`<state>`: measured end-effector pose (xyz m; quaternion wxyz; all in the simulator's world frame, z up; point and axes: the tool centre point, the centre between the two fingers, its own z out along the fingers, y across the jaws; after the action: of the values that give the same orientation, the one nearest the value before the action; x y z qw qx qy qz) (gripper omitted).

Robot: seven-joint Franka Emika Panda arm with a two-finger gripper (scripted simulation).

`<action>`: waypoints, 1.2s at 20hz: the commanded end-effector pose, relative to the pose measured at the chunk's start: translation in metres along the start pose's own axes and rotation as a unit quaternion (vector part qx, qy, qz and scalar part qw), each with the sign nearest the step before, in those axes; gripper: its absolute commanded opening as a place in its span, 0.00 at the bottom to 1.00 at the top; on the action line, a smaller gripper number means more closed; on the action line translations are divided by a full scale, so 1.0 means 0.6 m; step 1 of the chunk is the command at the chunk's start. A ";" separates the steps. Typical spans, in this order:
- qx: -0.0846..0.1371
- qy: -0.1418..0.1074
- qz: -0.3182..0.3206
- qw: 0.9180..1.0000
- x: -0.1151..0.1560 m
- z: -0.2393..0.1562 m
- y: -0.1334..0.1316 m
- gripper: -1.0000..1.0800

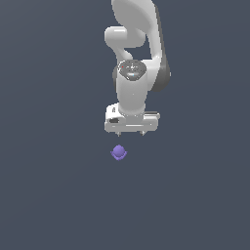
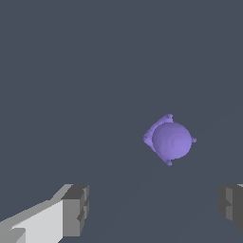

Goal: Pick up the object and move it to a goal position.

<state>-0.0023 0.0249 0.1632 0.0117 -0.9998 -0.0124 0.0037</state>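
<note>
Exterior view: jaws spread wide (empty) above the purple object [image 1: 118, 153].

The white Panda arm [image 1: 134, 58] hangs straight down, wrist vertical. Its gripper [image 1: 131, 134] points downward with jaws spread wide, apparently holding nothing, though the exterior view shows only short tips.

Plain dark grey-blue floor [image 1: 53, 195] with one purple rounded object [image 1: 118, 153]

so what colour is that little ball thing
Purple-violet all over, the object shows best in the wrist view.
</note>
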 end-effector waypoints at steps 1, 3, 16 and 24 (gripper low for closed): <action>0.000 0.000 0.000 1.000 0.000 0.000 0.000 0.96; 0.000 -0.001 0.002 1.000 -0.001 0.000 0.002 0.96; -0.002 -0.014 0.020 1.000 -0.013 0.000 0.030 0.96; -0.004 -0.012 -0.020 1.000 -0.008 0.012 0.037 0.96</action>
<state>-0.0075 0.0038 0.1573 0.0081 -0.9996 -0.0226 0.0162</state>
